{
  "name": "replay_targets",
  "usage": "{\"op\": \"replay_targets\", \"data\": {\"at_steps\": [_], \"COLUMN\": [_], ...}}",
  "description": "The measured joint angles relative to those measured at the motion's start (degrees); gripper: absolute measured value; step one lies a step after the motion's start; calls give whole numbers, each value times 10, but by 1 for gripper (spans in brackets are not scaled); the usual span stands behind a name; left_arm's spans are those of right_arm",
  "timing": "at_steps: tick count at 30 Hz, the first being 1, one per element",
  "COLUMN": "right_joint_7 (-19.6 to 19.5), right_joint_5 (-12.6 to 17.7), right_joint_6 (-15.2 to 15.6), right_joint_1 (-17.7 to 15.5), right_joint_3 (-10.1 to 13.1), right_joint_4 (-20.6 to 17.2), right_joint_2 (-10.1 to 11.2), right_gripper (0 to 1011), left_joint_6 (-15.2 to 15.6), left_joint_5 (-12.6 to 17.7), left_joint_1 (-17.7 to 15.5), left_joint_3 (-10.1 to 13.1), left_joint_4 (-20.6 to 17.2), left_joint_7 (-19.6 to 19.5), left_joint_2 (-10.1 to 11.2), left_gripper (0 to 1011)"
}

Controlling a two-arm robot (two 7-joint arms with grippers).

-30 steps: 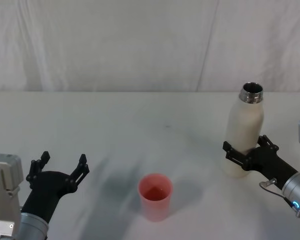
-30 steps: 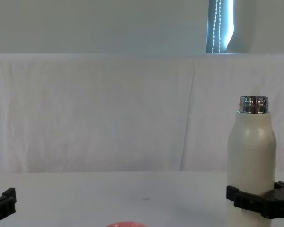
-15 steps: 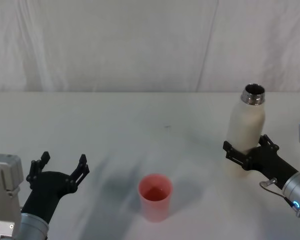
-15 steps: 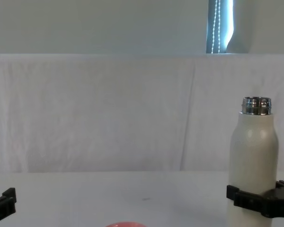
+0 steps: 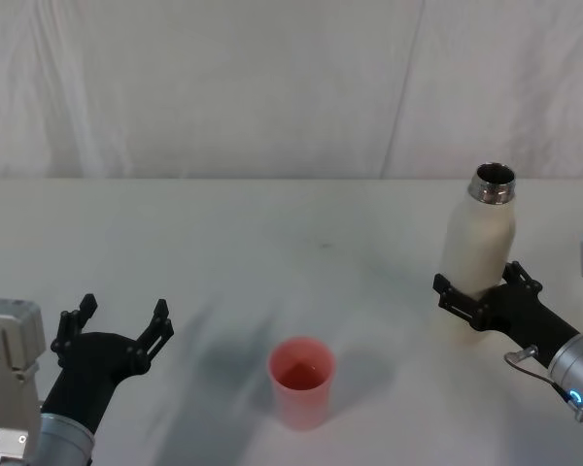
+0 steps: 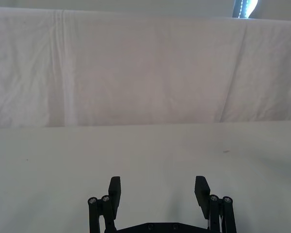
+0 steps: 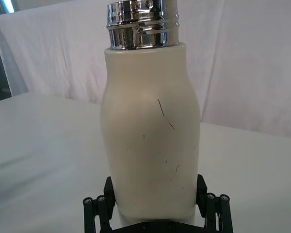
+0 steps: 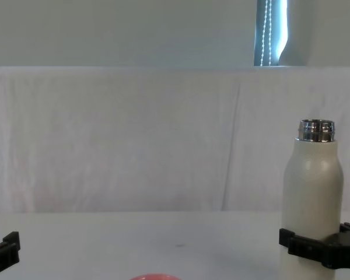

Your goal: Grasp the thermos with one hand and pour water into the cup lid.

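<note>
The cream-white thermos [image 5: 478, 243] stands upright at the right of the table, its open steel neck on top. My right gripper [image 5: 481, 296] is open around its lower body, one black finger on each side. From the wrist, the thermos [image 7: 150, 141] sits between the right gripper's [image 7: 155, 201] fingers. From the chest, the thermos [image 8: 312, 198] rises above the right gripper [image 8: 315, 254]. The pink cup lid [image 5: 301, 382] stands open side up near the table's front centre, well left of the thermos; its rim [image 8: 154, 277] peeks in low. My left gripper [image 5: 117, 325] rests open at the front left, nothing in it [image 6: 157, 191].
A white cloth covers the table [image 5: 272, 243] and hangs as a backdrop [image 5: 272, 87] behind it. Bare cloth lies between the cup lid and the thermos.
The thermos has shifted slightly in the right gripper: its neck moved a little to the right. The left arm stayed still.
</note>
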Motion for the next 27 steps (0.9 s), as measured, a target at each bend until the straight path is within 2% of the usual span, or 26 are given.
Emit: {"op": "replay_targets", "data": {"at_steps": [27], "right_joint_7": [0], "right_joint_5": [0], "right_joint_6": [0], "right_joint_1": [0], "right_joint_3": [0], "right_joint_4": [0], "right_joint_2": [0], "right_gripper": [1000], "left_joint_6": [0], "left_joint_5": [0], "left_joint_1": [0], "left_joint_3": [0], "left_joint_4": [0], "left_joint_7": [0], "left_joint_2": [0], "left_gripper": [1001]}}
